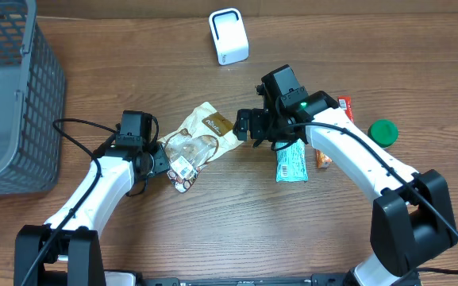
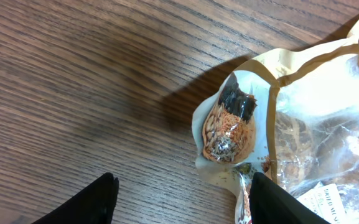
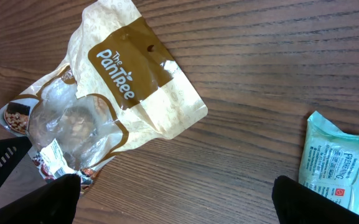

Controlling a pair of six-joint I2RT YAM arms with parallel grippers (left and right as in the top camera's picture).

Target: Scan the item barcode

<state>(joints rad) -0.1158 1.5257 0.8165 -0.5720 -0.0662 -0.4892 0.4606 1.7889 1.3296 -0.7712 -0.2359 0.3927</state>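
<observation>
From above, a gray basket stands at the left edge of the table. A small white scanner sits upright at the far side. Off to the right lie a teal packet, an orange bar partly hidden under the right arm, and a green lid. The snack bag lies flat in the middle, between the two arms. The left gripper is at its lower left corner, and the right gripper is just beside its right edge. The tabletop is brown wood grain, and no more of the room shows.

In the left wrist view, the left gripper's fingers are spread apart over the wood. The bag's crumpled clear corner lies up against the right-hand finger in the picture. I cannot tell whether they touch.

In the right wrist view, the right gripper has its jaws spread wide with bare wood between them. The bag lies ahead and to the left, its brown label facing up and a white sticker near its low corner, the print too small to read. The teal packet pokes in at the right edge, well apart from the bag.
</observation>
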